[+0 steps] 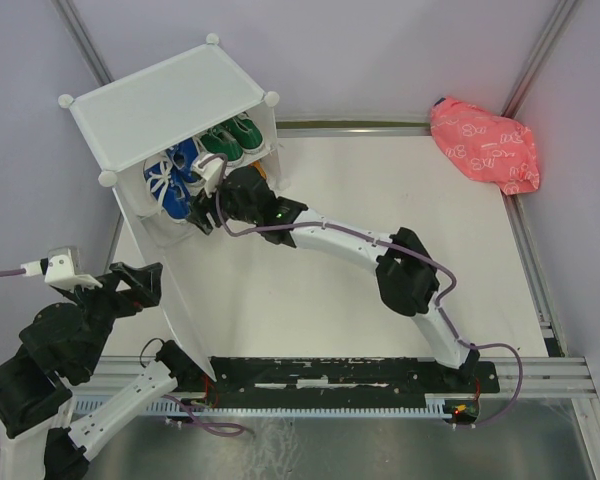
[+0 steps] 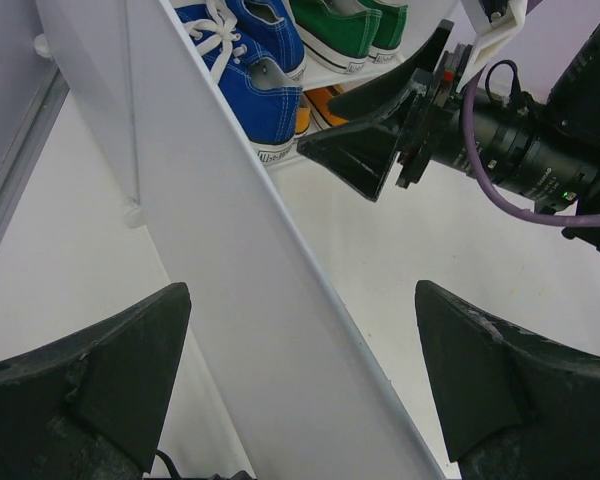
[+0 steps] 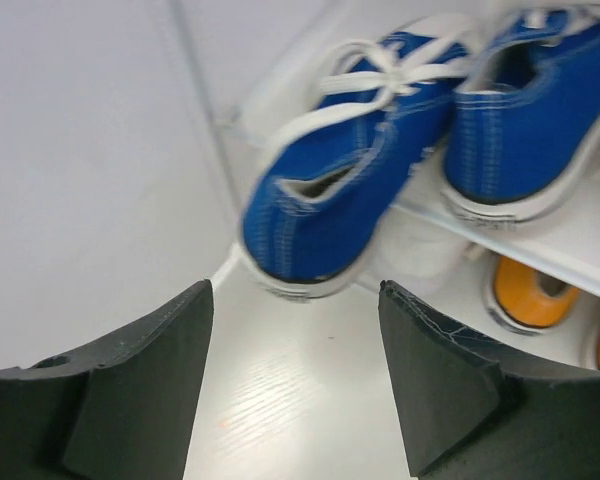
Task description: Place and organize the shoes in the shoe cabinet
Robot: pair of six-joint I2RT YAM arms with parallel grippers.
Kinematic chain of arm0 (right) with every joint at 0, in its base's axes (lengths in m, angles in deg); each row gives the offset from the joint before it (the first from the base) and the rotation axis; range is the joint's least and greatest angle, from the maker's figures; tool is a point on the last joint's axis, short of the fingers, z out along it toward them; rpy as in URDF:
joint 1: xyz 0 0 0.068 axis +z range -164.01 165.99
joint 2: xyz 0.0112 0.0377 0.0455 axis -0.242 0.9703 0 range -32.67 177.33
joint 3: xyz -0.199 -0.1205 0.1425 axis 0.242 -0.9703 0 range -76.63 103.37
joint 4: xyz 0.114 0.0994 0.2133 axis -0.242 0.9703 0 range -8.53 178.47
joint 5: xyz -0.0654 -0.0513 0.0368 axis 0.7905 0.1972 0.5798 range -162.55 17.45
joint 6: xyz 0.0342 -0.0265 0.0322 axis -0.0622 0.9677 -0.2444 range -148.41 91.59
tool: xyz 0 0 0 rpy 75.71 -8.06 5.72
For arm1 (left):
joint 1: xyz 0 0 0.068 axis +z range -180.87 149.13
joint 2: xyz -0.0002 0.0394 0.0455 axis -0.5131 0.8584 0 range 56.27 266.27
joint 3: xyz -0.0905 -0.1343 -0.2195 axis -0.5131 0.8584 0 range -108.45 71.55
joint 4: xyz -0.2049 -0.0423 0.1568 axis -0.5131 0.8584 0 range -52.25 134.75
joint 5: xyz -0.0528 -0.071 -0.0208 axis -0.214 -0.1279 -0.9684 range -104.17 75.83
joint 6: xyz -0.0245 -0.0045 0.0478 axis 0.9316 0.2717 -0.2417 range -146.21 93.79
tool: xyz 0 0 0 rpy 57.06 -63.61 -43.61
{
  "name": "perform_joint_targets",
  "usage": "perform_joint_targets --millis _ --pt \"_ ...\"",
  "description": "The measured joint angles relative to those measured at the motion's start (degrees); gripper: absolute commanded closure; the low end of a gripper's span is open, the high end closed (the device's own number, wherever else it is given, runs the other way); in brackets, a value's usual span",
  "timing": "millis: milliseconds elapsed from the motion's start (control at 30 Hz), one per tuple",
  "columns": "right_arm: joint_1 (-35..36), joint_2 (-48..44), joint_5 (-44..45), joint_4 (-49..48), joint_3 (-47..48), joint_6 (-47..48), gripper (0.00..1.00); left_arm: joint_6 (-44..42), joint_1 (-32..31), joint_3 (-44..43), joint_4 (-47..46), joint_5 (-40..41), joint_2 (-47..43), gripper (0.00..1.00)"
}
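Note:
The white shoe cabinet [image 1: 160,100] stands at the far left, its opening facing the table. The blue shoes [image 1: 180,175] and green shoes [image 1: 230,140] sit on its inner shelf. In the right wrist view the blue pair [image 3: 330,210] is on the shelf, with an orange shoe [image 3: 535,290] and something white [image 3: 420,255] below it. My right gripper [image 1: 202,212] is open and empty just in front of the blue pair [image 3: 296,290]. My left gripper [image 1: 152,285] is open, its fingers either side of the cabinet's long white panel [image 2: 240,300] without touching it.
A pink patterned bag [image 1: 485,145] lies at the far right corner. Metal rails [image 1: 540,260] edge the table on the right and back. The long white panel [image 1: 185,300] reaches down towards the arm bases. My right arm [image 1: 360,245] stretches across the table's middle.

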Motion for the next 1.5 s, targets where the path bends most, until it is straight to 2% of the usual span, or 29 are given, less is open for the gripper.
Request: perform_joint_targets --millis 233,433,500,567,633,733,767,933,1233,1367,1500 --pt "1.57 1.05 -5.4 0.22 2.12 -1.79 0.26 0.0 0.0 -0.02 0.04 0.02 -0.31 0.01" --pt "1.25 4.55 -3.98 -0.83 6.43 -3.87 0.32 0.0 0.0 -0.02 0.07 0.02 -0.57 0.01" --pt "1.22 6.82 -3.04 -0.46 8.44 -4.24 0.43 0.0 0.0 -0.02 0.07 0.02 -0.57 0.01" --pt "1.22 9.29 -1.92 -0.02 11.58 -4.68 0.65 0.0 0.0 -0.02 0.09 0.04 -0.57 0.01" --pt "1.11 10.95 -1.64 0.42 13.73 -5.68 0.81 0.0 0.0 -0.02 0.13 0.15 -0.57 0.01" --pt "1.09 11.93 -1.2 0.66 15.52 -6.91 0.96 0.0 0.0 -0.02 0.26 0.39 -0.57 0.01" --pt "1.09 12.04 -0.9 0.52 15.63 -7.26 0.98 0.0 0.0 -0.02 0.28 0.44 -0.57 0.01" --pt "1.03 13.09 0.39 -0.22 17.46 -8.74 0.98 0.0 0.0 -0.02 0.37 0.48 -0.57 0.01" --pt "0.98 24.57 2.78 -0.92 35.17 -10.38 0.97 0.0 -0.5 0.0 0.59 0.87 -0.83 0.01" --pt "0.98 27.12 3.69 -2.97 35.56 -10.38 0.92 0.0 -0.83 0.0 1.29 1.55 -0.83 0.01" --pt "1.2 28.37 4.87 -5.31 36.44 -10.6 0.8 0.0 -1.22 0.02 1.33 1.95 -0.83 0.01"
